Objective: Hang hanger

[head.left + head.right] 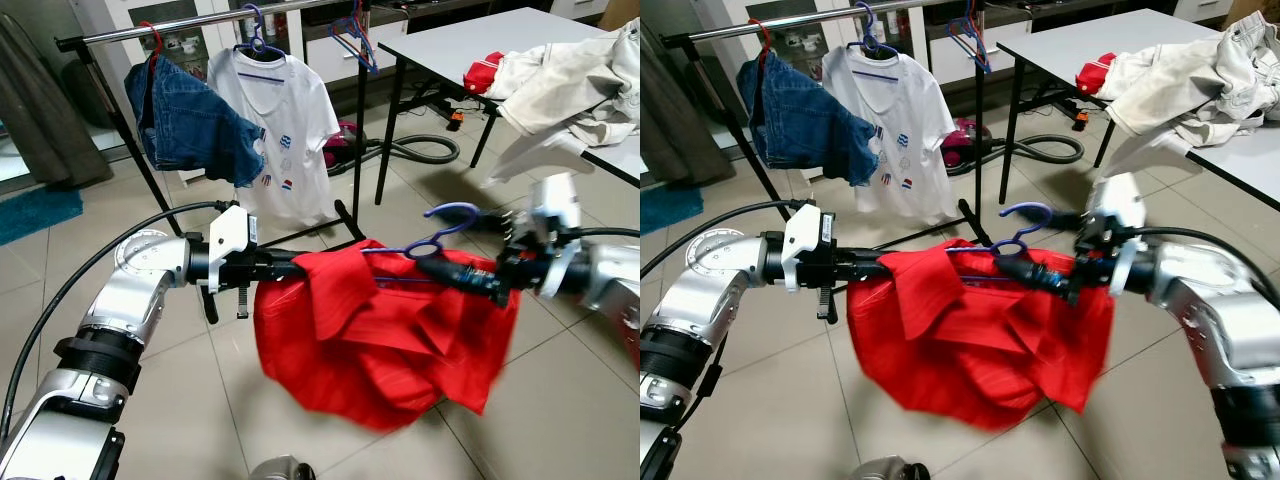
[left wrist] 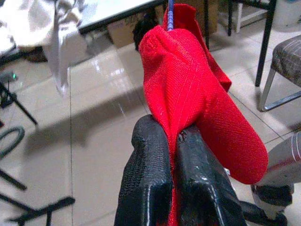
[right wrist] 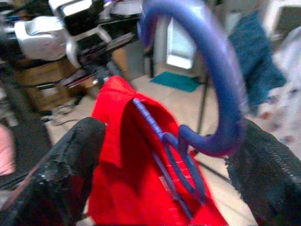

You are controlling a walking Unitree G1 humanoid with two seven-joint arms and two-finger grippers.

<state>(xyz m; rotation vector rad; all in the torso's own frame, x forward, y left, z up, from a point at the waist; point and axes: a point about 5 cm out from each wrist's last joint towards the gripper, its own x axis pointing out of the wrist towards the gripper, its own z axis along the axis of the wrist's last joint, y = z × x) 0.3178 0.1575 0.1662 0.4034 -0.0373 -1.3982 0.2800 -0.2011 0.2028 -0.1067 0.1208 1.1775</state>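
Observation:
A red garment (image 1: 380,330) hangs on a purple hanger (image 1: 450,212), stretched between my two arms above the tiled floor. My left gripper (image 1: 290,265) is shut on one shoulder of the red garment (image 2: 188,89), with the cloth pinched between its fingers (image 2: 150,155). My right gripper (image 1: 425,268) is at the hanger's neck. In the right wrist view its fingers (image 3: 70,160) stand wide apart, and the hook (image 3: 207,61) rises between them, close against one finger. The clothes rail (image 1: 200,25) stands ahead at the back.
On the rail hang blue jeans (image 1: 190,125), a white T-shirt (image 1: 285,120) and an empty blue hanger (image 1: 355,40). A grey table (image 1: 470,40) at the right back carries a pile of pale clothes (image 1: 570,85) and something red (image 1: 483,72). A vacuum hose (image 1: 410,150) lies beneath it.

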